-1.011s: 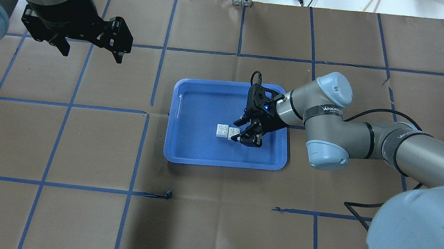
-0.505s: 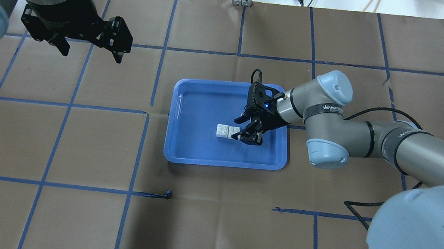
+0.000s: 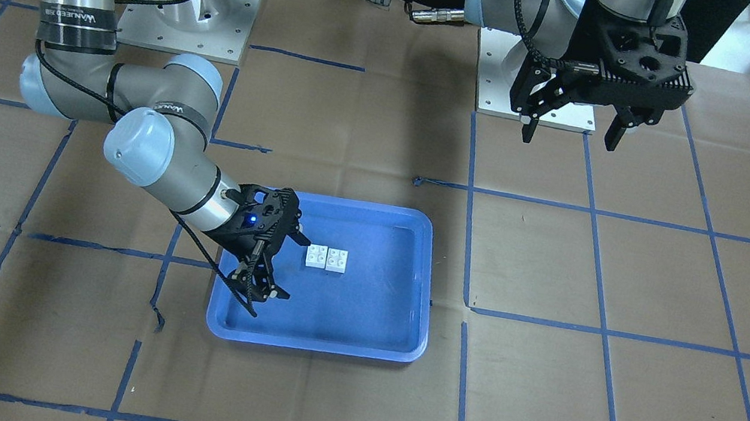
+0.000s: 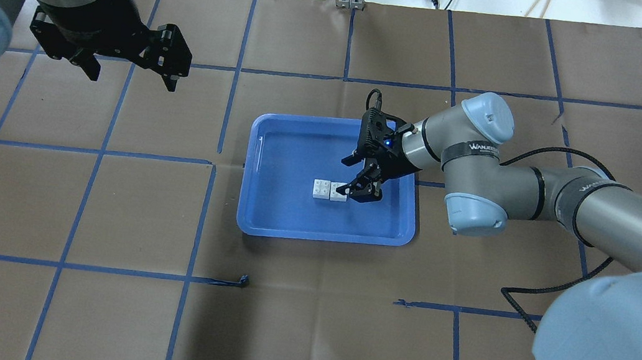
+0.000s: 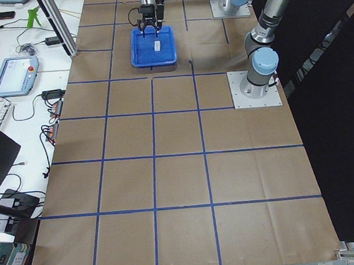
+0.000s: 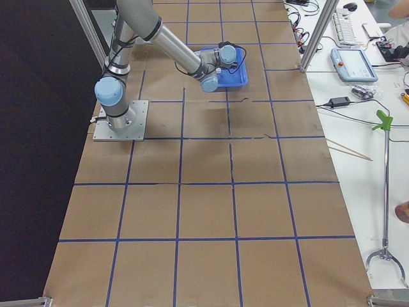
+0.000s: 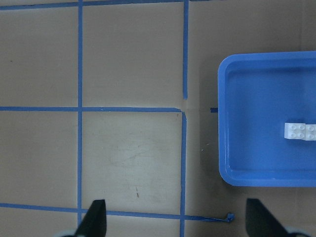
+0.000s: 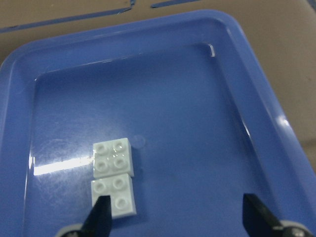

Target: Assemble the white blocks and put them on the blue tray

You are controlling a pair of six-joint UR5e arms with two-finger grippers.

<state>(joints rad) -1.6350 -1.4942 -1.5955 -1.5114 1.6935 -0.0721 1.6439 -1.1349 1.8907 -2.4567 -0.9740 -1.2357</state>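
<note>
Two blocks (image 8: pixel 113 175) lie touching, side by side, in the tray (image 4: pixel 293 157), just by one fingertip (image 8: pixel 102 217) of the right jaws, spread and empty beside them; whether they are locked together is unclear. The left jaws, also spread, hover over the worktop (image 4: pixel 104 206), well apart from the tray.

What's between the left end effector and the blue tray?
Only brown paper with blue tape lines; the overhead view shows it between left end effector and blue tray.
</note>
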